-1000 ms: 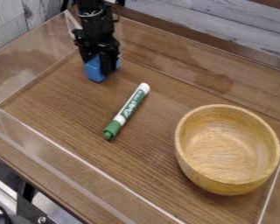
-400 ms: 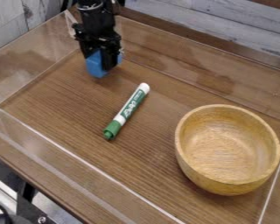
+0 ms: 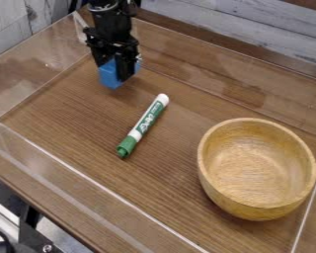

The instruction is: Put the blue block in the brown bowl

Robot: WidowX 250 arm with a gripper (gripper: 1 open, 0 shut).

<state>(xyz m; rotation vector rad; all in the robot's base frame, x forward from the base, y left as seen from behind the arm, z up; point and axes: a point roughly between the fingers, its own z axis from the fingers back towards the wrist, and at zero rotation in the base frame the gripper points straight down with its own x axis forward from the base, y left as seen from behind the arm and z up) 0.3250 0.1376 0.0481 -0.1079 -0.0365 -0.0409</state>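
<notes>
- The wooden worktop (image 3: 68, 128) lay under a clear tray with raised transparent walls, its front edge nearest the camera
- The brown bowl (image 3: 257, 166) sat closest, at the right front of the tray, upright with its hollow showing and nothing inside
- A green-and-white marker pen (image 3: 143, 125) lay flat near the middle, slanted, its green cap toward the front left and its white end pointing back right; it was apart from the bowl
- Farther back on the left, the tool (image 3: 116, 69) pointed straight down from the dark arm, its jaws shut tight against the sides of the blue block (image 3: 115, 72)
- The blue block hung between the black fingers, well apart from the bowl and behind the pen; whether its underside touched the wood could not be told
- Grey planks ran behind the tray at the far edge
</notes>
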